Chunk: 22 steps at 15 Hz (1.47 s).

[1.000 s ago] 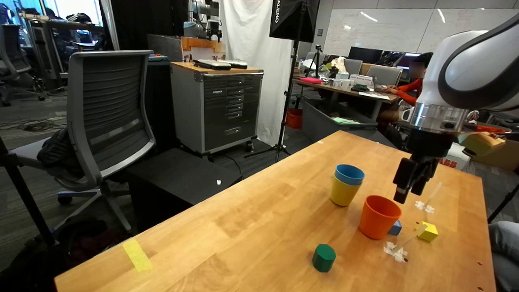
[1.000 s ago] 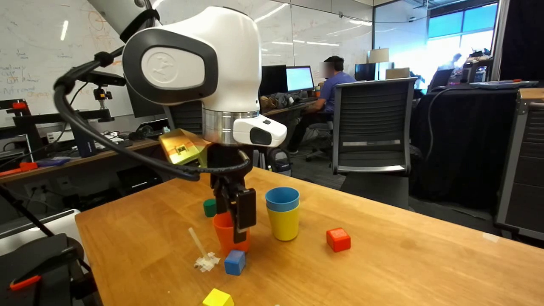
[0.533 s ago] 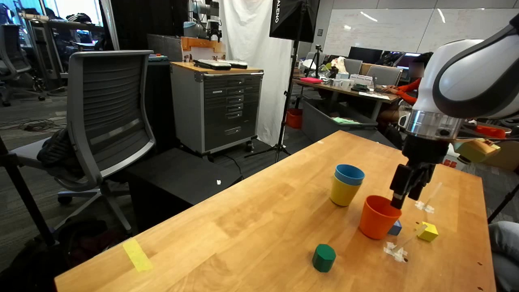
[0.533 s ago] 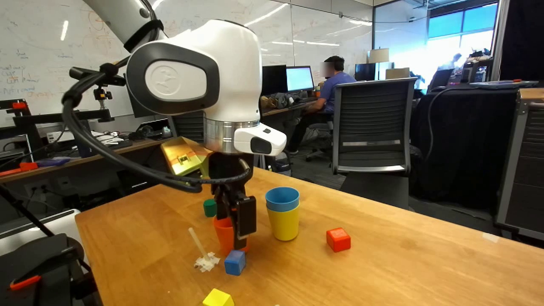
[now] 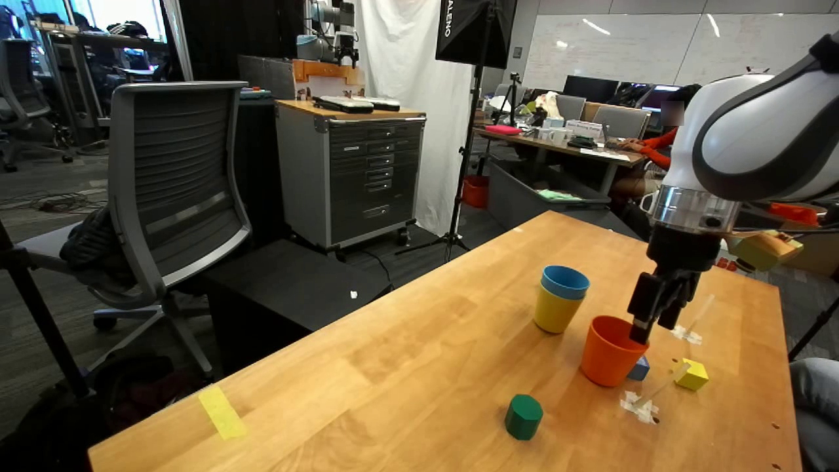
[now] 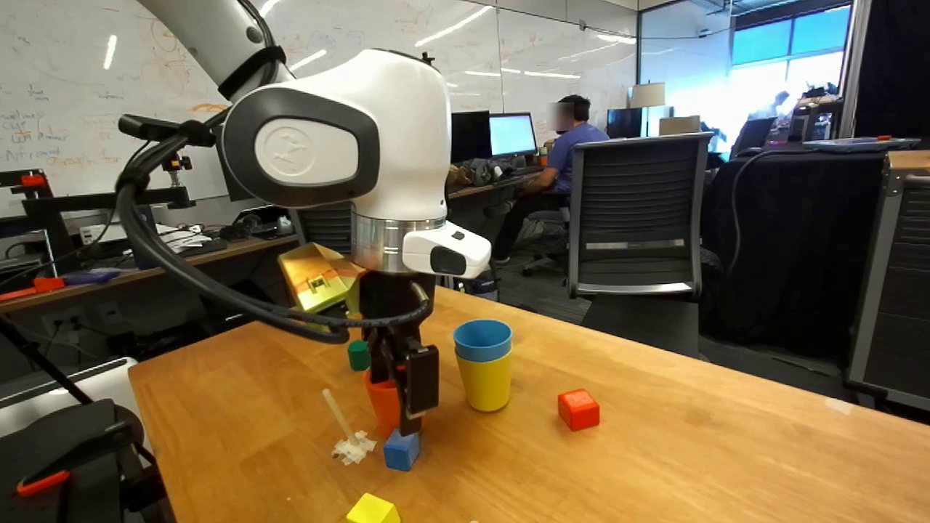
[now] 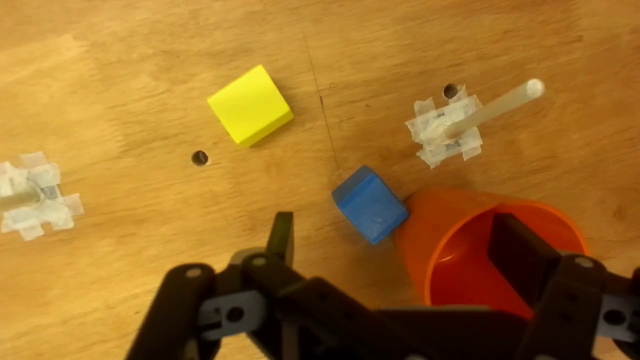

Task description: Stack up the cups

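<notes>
The orange-red cup (image 5: 606, 357) stands upright on the table, and it also shows in the wrist view (image 7: 425, 220). In an exterior view, it is partly hidden behind the gripper. The blue cup (image 5: 565, 282) is nested inside the yellow cup (image 6: 485, 381); this upright pair stands apart from the orange-red cup in both exterior views. My gripper (image 7: 392, 225) is open, pointing down at the orange-red cup. In the wrist view one finger is over the mouth of the cup and the other is outside its wall, over the table. The cup's near wall lies between the fingers.
A small blue block (image 7: 372, 205) lies against or very near the orange-red cup. A yellow block (image 7: 250, 107) and a taped upright peg (image 7: 490, 112) are close by. A green block (image 5: 524, 417) and a red block (image 6: 579, 409) lie farther off.
My gripper has moved down toward the orange-red cup, so that a fingertip is now at its rim. The cups and blocks have not moved.
</notes>
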### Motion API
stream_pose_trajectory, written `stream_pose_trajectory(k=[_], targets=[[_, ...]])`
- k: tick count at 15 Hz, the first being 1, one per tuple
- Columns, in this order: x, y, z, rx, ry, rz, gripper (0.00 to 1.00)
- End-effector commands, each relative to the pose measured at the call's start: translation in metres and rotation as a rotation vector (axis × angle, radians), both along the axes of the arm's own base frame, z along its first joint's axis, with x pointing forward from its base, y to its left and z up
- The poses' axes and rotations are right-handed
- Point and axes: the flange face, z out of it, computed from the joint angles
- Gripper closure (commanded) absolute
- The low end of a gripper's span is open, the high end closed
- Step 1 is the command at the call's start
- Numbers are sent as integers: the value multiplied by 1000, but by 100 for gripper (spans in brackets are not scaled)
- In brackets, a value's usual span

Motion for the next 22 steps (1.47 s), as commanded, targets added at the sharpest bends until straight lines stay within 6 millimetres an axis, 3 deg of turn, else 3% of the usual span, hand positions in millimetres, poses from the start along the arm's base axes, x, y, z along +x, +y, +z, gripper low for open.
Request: stream_pose_trajectory(k=[1, 8, 9, 19, 22], targets=[[11, 4, 2, -6, -21, -4, 0], [23, 2, 0, -13, -34, -46, 0], [25, 2, -1, -14, -33, -50, 20], [28, 10, -10, -28, -33, -81, 98], [29, 14, -9, -30, -46, -88, 100]])
